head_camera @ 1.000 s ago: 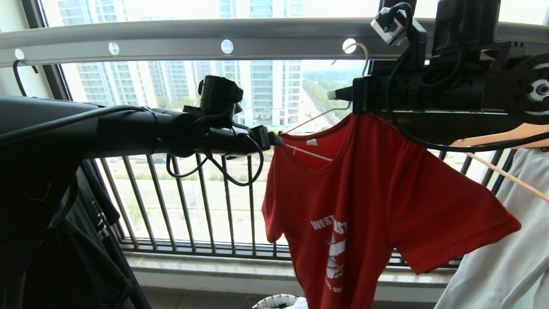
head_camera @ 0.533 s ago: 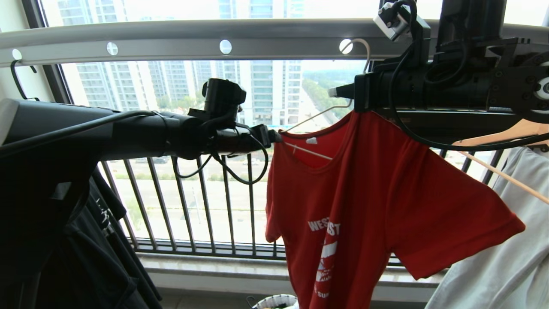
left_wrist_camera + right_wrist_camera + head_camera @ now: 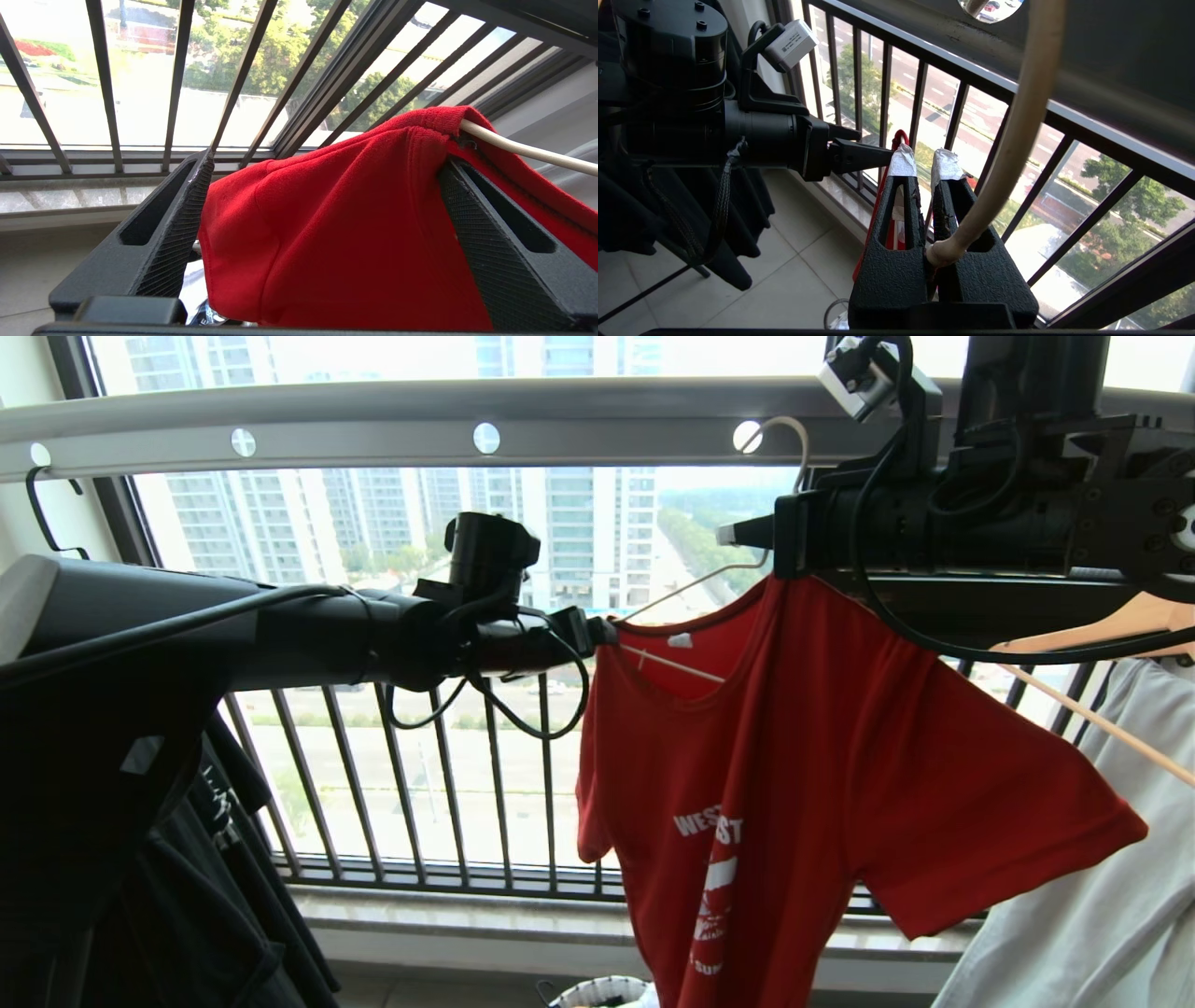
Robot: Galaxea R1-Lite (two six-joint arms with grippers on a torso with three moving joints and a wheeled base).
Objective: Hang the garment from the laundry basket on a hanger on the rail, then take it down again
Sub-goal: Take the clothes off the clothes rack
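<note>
While the red garment (image 3: 794, 775) drapes from the thin whitish hanger (image 3: 695, 583), that hanger's curved hook (image 3: 789, 439) is threaded through one of the round holes in the pale grey rail (image 3: 373, 425) overhead. Directly beneath the rail, the right gripper (image 3: 924, 161) has its taped fingers (image 3: 902, 161) squeezed together on the hanger's neck, where the hook's stem rises from between them. Below the rail and further along it, the left gripper (image 3: 322, 205) reaches level to the shirt's shoulder; its jaws stand spread wide, one on each side of the red cloth where the hanger's arm pokes out of the fabric, the cloth lying between them without being pinched. Whether the textured fingers (image 3: 177, 224) touch the cloth cannot be told. Far below the rail, at the floor, the white rim of the laundry basket (image 3: 602, 989) peeks out beside the shirt's hem. Under the rail's end past the left arm hangs a black T-shirt (image 3: 215, 896); under the other end, beyond the red sleeve, a pale garment (image 3: 1102, 896) sits on a wooden hanger (image 3: 1092, 705). Behind the rail runs the dark barred railing (image 3: 439, 784).
</note>
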